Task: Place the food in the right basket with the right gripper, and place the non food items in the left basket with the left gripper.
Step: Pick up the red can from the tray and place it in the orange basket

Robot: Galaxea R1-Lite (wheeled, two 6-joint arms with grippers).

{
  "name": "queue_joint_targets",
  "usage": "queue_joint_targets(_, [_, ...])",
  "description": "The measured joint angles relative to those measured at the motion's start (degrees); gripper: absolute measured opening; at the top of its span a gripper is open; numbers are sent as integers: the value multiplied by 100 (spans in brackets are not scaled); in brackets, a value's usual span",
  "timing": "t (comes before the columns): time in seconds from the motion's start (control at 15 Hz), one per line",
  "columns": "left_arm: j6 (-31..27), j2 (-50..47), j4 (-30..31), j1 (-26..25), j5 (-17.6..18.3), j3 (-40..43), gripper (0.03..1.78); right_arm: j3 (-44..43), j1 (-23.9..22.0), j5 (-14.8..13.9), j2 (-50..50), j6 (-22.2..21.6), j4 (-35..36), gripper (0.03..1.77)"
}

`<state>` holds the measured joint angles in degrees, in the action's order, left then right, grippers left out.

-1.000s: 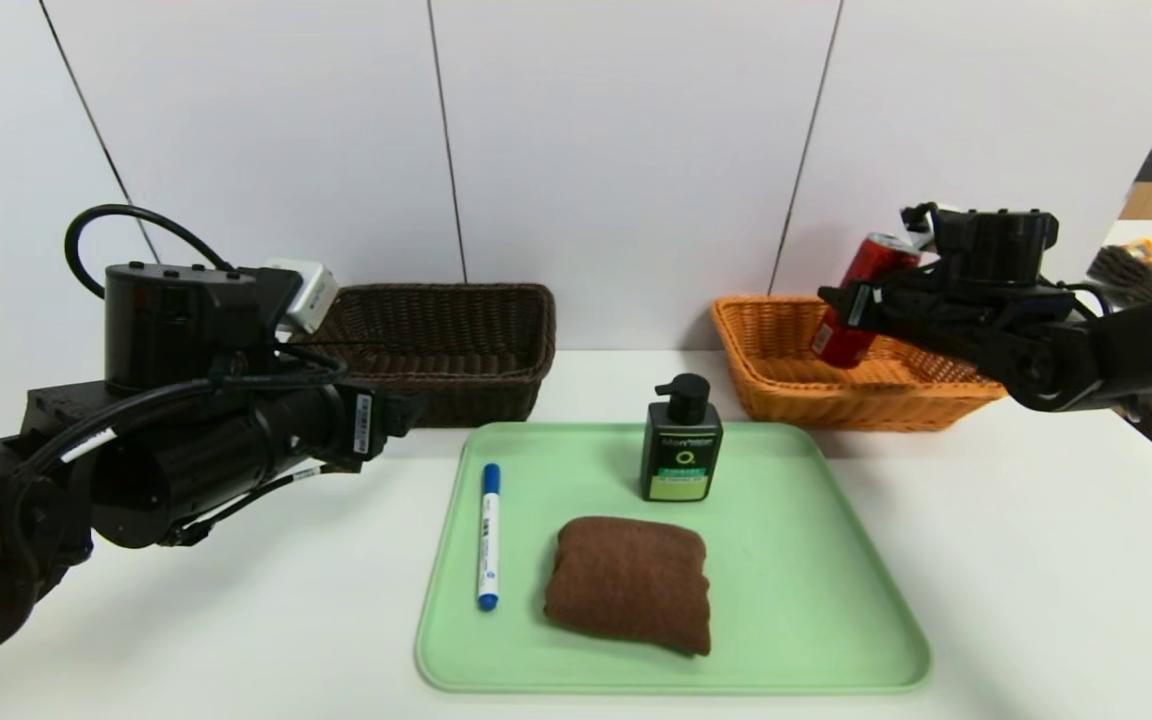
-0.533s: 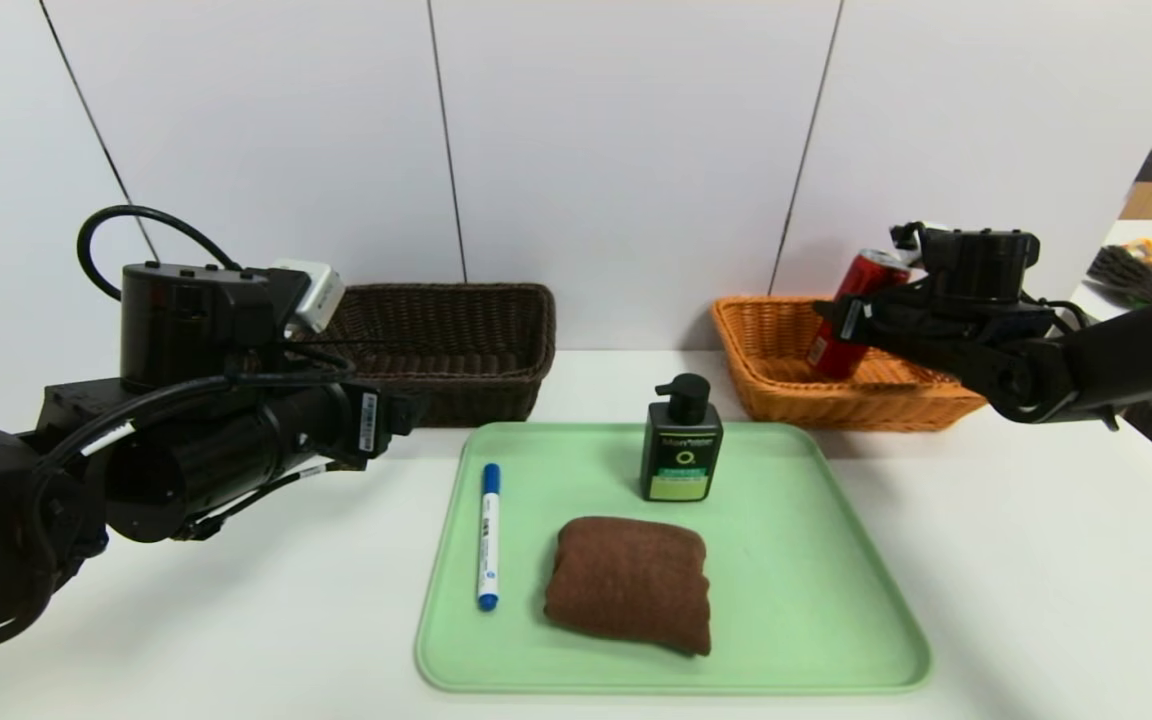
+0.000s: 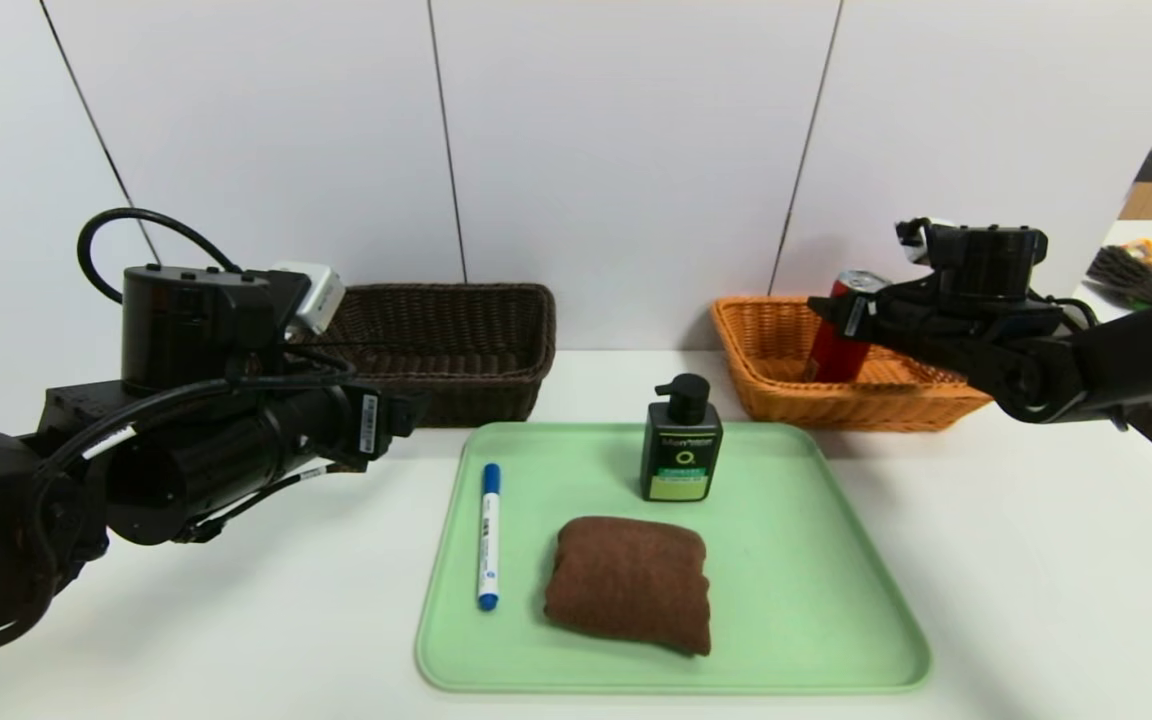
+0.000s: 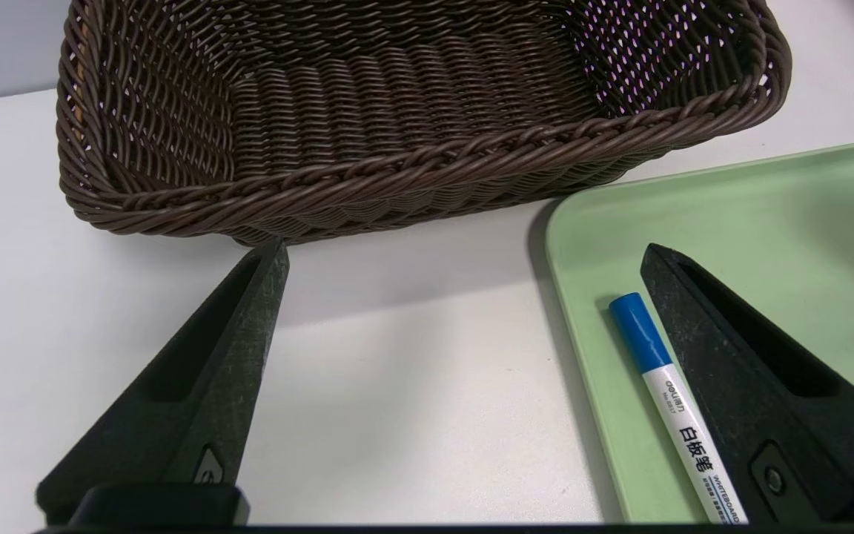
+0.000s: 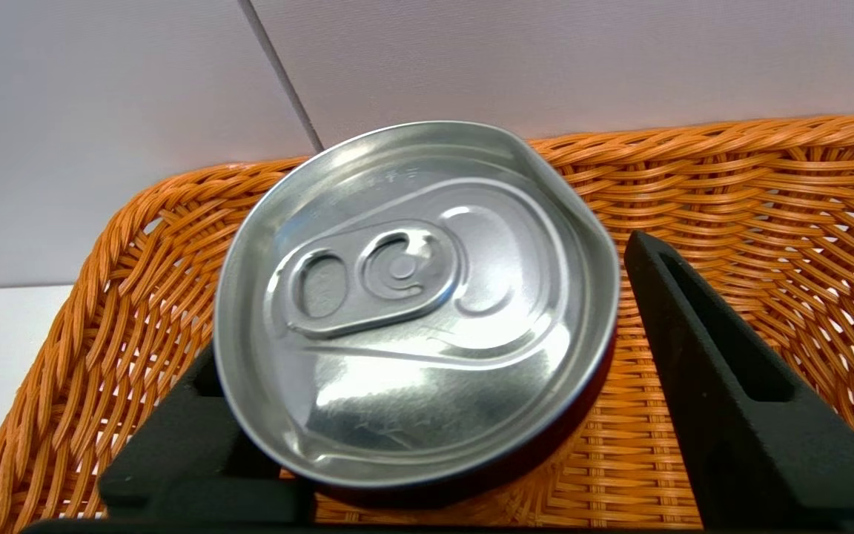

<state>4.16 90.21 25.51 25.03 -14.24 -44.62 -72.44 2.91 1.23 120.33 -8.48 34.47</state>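
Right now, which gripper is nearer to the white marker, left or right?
Left. The left gripper hovers above the table beside the marker; the right gripper is across at the orange basket.

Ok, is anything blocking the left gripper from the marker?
Nothing visible stands between them: the open left gripper hovers over the tray's edge, one finger partly overlapping the marker in the wrist view.

White rectangular-edged table [image 3: 236, 620]: supports light green rectangular plastic tray [image 3: 786, 600], near. Far left, dark brown wicker basket [image 3: 456, 392]; far right, orange-tan wicker basket [image 3: 856, 408].
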Motion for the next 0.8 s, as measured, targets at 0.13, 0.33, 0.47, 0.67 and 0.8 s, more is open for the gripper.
queue_joint_targets(0.13, [2, -9, 2, 7, -6, -13, 169, 133, 17, -13, -169, 5, -13, 149])
queue_joint_targets(0.33, [6, -66, 4, 2, -6, 52, 169, 461, 174, -41, -813, 30, -101, 156])
queue_joint_targets(0.47, [-9, -113, 9, 2, -1, 55, 169, 686, 286, -55, -1404, 89, -223, 159])
queue_joint_targets(0.67, [5, -197, 13, 2, 13, 105, 169, 887, 352, -52, -2436, 204, -653, 163])
queue_joint_targets(0.8, [13, -267, 15, 2, 13, 199, 169, 946, 373, -11, -3155, 199, -1268, 165])
